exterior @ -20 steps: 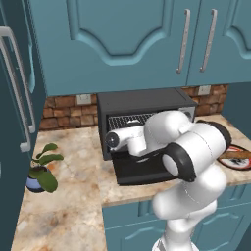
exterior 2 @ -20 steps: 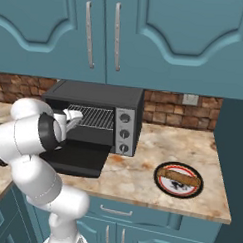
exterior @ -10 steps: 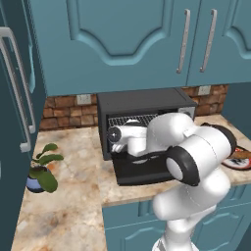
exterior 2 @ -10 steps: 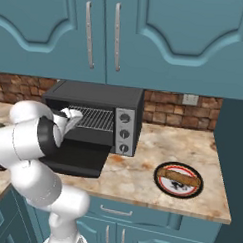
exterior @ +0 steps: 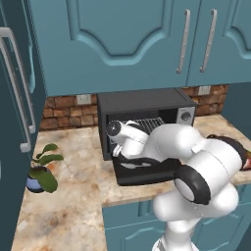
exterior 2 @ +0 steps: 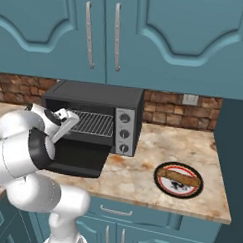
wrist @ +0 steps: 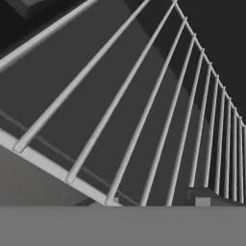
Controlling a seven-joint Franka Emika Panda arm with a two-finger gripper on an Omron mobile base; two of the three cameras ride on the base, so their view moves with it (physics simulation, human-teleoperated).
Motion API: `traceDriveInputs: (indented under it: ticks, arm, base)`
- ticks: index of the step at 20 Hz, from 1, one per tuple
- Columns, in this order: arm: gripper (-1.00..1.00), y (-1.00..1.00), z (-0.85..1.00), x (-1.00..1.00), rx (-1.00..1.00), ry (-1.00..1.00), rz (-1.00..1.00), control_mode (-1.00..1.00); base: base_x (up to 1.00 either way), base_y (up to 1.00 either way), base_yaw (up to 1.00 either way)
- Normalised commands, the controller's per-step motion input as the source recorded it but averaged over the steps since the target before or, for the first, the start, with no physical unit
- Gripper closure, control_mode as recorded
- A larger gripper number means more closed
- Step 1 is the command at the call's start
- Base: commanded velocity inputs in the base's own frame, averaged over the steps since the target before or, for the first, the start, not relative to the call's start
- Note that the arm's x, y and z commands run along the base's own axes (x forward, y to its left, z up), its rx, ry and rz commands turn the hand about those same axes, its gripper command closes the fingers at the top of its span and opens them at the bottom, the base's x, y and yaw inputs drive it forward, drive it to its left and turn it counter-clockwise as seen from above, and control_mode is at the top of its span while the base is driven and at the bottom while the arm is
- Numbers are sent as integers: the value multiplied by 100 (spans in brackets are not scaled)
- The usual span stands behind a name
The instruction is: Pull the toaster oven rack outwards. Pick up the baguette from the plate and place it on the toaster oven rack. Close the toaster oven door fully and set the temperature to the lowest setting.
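The toaster oven [exterior 2: 94, 92] stands on the counter, and its door [exterior 2: 77, 159] lies folded down flat and open. The silver wire rack [exterior 2: 96, 123] sits inside the oven mouth. My gripper [exterior 2: 68, 118] is at the rack's front left edge and is shut on it. In the hand view the rack's bars [wrist: 144, 120] fan out very close, and its front bar runs down to a flat grey band across the lower part. The fingertips are hidden there. The baguette [exterior 2: 178, 177] lies on the red-rimmed plate [exterior 2: 163, 189], to the right of the oven. In the left base view my arm covers part of the rack [exterior: 149, 122].
Three knobs [exterior 2: 124, 133] sit in a silver strip on the oven's right side. A potted plant [exterior: 41, 169] stands on the counter to the left. Teal wall cabinets [exterior: 127, 44] hang low over the oven. The fridge's handle [exterior: 19, 88] is at the far left.
The hand has moved back and drawn the rack outwards with it. The oven, plate and baguette have not moved.
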Motion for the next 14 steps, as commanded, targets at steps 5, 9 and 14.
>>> traceDriveInputs:
  ticks: [5,9,14]
  arm:
    - [100,0,-41,-83,0,19,0,-100]
    - [100,0,-42,-95,0,16,0,-100]
    - [100,0,-41,-72,0,19,0,-100]
  base:
    - [0,0,0]
    - [0,0,0]
    - [0,0,0]
